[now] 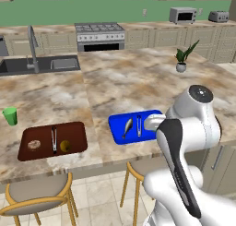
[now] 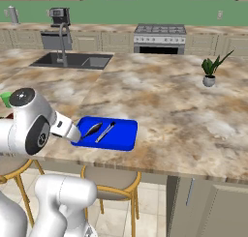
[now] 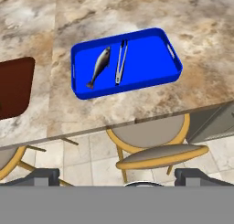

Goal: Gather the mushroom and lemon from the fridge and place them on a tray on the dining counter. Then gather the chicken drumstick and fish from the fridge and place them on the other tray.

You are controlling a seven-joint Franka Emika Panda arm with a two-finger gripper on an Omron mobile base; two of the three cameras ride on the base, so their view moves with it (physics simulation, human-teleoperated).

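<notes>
Fish [image 3: 99,66] lies beside tongs [image 3: 120,61] in the blue tray [image 3: 155,63] near the counter edge; gripper [image 3: 117,175] spread wide.

The fish [image 3: 99,66] lies in one tray [image 3: 151,65] on the counter [image 1: 138,86], with tongs [image 3: 120,61] just beside it. In the left base view, the other tray [image 1: 76,130] sits left of this tray and holds the mushroom [image 1: 33,145], the lemon [image 1: 65,145] and more tongs [image 1: 54,139] between them. A cup [image 1: 10,115] stands behind that tray. A plant [image 1: 183,56] stands far behind the fish's tray.
</notes>
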